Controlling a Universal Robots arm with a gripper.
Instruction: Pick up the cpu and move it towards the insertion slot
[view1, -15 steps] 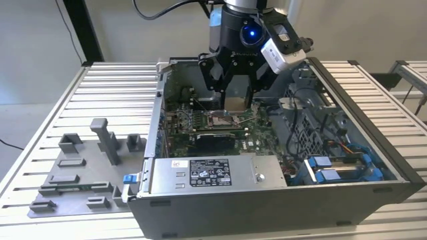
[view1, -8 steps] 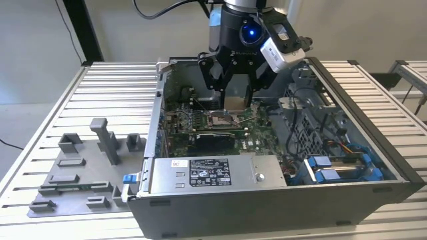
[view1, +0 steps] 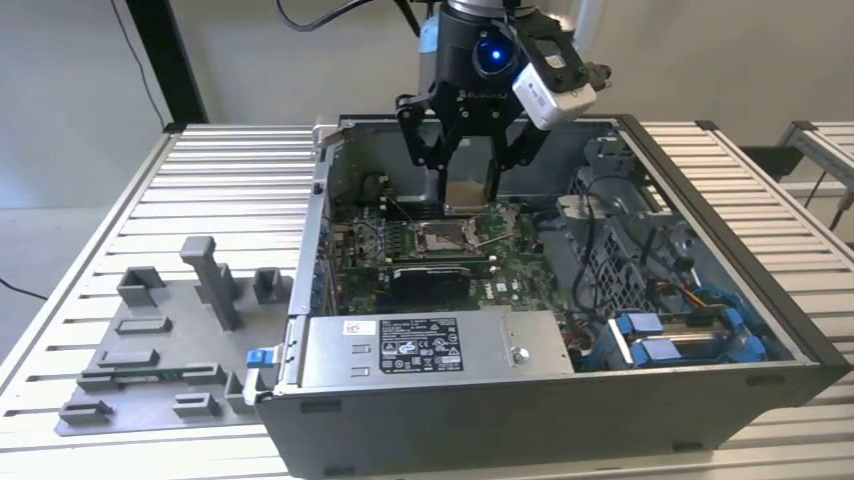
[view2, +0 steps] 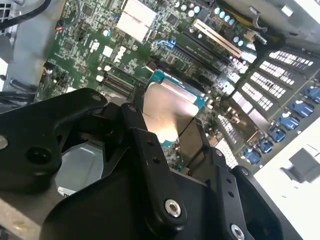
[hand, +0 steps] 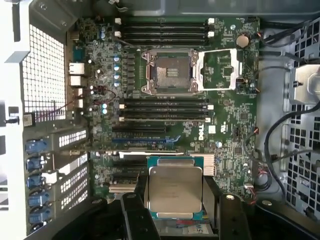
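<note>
In the exterior view, your black gripper (view1: 467, 180) hangs over the open grey computer case (view1: 534, 400), well above the silver-framed square insertion slot (view1: 441, 237). In the second wrist view, the fingers (view2: 150, 150) clamp the flat silvery square cpu (view2: 167, 112). In the first wrist view, the cpu (hand: 175, 189) sits apart from the slot (hand: 167, 72).

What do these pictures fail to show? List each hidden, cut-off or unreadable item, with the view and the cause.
- The cpu: its underside faces away in both wrist views; in the exterior view it is only a small brownish square between the pincer fingers.
- The insertion slot: its pins are too small to judge in the first wrist view.
- The height of the cpu above the board: neither wrist view settles it.
- The pincer body: cut off by the picture's edge in the first wrist view.
</note>
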